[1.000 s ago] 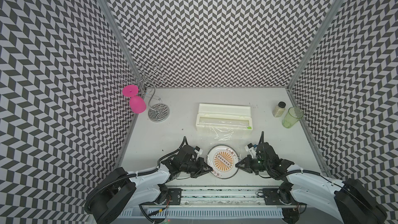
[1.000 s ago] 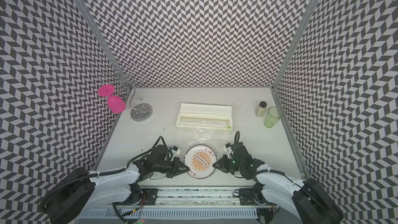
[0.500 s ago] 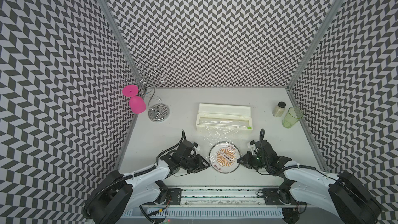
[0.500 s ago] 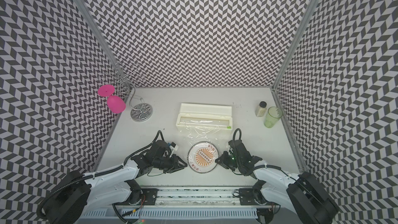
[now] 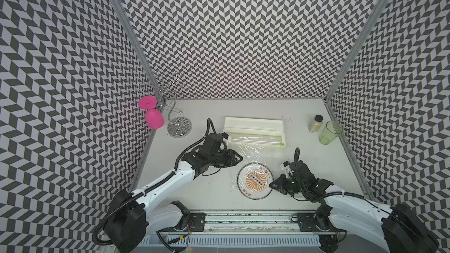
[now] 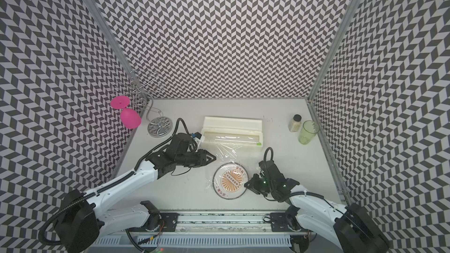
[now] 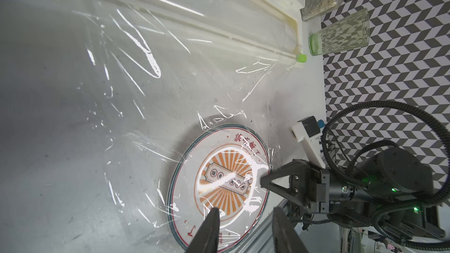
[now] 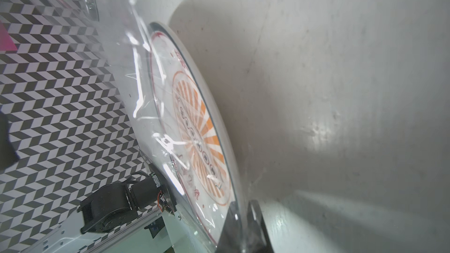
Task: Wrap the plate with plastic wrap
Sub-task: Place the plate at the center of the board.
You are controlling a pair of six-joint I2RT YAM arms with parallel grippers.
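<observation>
- Plastic wrap [image 5: 246,153] is the biggest thing I'm working. It is a wrinkled clear sheet that runs from the slot of the dispenser box [image 5: 253,124] across the surface [image 5: 194,186] and over the plate. From here it looks uncut at the box end.
- The dispenser box lies open at the back, with my left arm close by its left end. Its green tab sits at the right end of the slot.
- The plate [image 5: 254,183] sits near the front edge, between my two arms, with film draped over its face. The shadow under it suggests it is tipped up a little rather than lying flat.
- My left hand [image 5: 239,158] is spread and carries nothing. It hangs just beside the film's left margin, between box and plate.
- My right hand [image 5: 270,185] is pressed together at the plate's right rim. It appears to pinch the rim with the film over it.
- I judge the covering step is in hand, with the plastic wrap laid over but not sealed.
- Next I'd sever the sheet at the box and then tuck the loose margins under the rim. That needs the plate held steady so the film doesn't drag off.
</observation>
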